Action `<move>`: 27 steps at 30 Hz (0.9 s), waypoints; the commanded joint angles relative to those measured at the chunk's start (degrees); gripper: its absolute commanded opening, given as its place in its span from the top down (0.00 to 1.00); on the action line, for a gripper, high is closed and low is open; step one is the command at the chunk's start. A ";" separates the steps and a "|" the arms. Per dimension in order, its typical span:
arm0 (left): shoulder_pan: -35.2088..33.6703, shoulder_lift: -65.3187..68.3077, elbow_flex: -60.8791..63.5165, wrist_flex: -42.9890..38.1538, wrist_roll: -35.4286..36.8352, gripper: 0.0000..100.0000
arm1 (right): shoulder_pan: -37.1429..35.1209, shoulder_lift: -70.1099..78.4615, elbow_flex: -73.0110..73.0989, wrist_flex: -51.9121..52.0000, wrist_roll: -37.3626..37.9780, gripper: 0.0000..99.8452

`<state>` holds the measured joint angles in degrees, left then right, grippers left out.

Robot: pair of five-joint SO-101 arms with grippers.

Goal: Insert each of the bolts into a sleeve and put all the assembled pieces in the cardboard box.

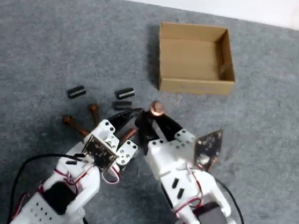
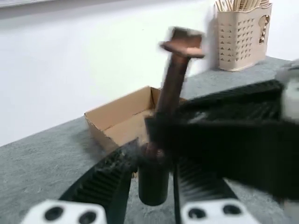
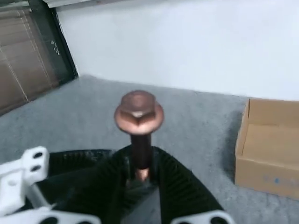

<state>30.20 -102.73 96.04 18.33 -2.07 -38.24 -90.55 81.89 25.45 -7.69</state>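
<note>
Near left: left gripper (image 2: 154, 163) clamped on a dark sleeve (image 2: 153, 186), which it holds upright above the carpet (image 1: 39, 40).
Near right: right gripper (image 3: 139, 168) closed round the shank of a copper bolt (image 3: 139, 114), head up, directly over the held sleeve.
Fit: bolt tip at the sleeve's mouth; how deep it sits cannot be told, as the left wrist view is blurred there.
Stage: first pairing judged begun and not finished; no assembled piece seen anywhere.
Loose bolts: two lying on the carpet left of the grippers (image 1: 94, 111) (image 1: 72, 124); a copper shape (image 1: 128, 135) under the left gripper is probably a third.
Loose sleeves (image 1: 76, 91): three on the carpet just beyond the grippers (image 1: 125, 93) (image 1: 121, 105).
Far: cardboard box (image 1: 195, 86), open side up, nothing in it, well apart from the loose parts.
Count: bolts three sure, likely four; sleeves four; box one.
Left to do: finish this insertion, pair the other bolts and sleeves, then put every piece in the box.
</note>
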 commanded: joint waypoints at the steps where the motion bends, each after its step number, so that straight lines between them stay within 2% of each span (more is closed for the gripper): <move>1: 0.57 -0.48 0.92 -1.85 0.44 1.00 | -0.31 6.46 -2.15 -1.10 0.70 1.00; 14: 0.48 -0.48 1.01 -1.76 0.44 1.00 | -0.04 10.59 -5.23 -1.27 0.88 0.99; 21: 0.48 -0.48 1.10 -1.76 0.44 1.00 | -0.04 10.59 -5.23 -1.19 0.79 0.80; 27: 0.48 -0.48 1.10 -1.76 0.44 1.00 | -0.04 10.59 -5.14 -1.19 0.88 0.78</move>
<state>30.20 -102.64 96.04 18.42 -2.07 -38.59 -80.88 77.76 24.75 -7.60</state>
